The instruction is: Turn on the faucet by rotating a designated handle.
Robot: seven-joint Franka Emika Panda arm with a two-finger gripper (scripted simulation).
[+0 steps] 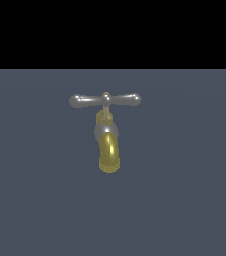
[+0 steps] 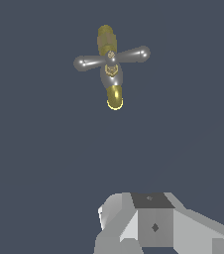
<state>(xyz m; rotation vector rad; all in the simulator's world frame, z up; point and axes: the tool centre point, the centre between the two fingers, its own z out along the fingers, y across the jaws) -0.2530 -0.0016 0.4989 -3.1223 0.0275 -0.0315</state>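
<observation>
Faucet (image 1: 107,135) stands alone on a plain dark grey-blue surface (image 1: 185,200), near the middle of the exterior view. The tool (image 2: 153,225) does not appear in that view at all; the wrist view shows only a pale grey blocky part of it at the picture's edge, cut off, with the fingertips out of sight, so I cannot tell whether it is open or closed. It grips nothing that can be seen and sits well apart from the faucet.

The foot of the faucet is hard to make out (the gold spout covers it in the exterior view). The handle (image 1: 105,100) is a slim silver crossbar with rounded ends, lying level at the top; its long axis runs from the exterior view's left to the exterior view's right, with a small silver knob at its middle. Below it come the brass stem and a silver-grey collar, and the gold spout (image 1: 108,152) curves downward and toward the camera, its open mouth at the low end.

In the wrist view the handle (image 2: 111,58) crosses over the faucet's body, seen from above, slightly tilted.

Bare surface lies between tool and handle.
</observation>
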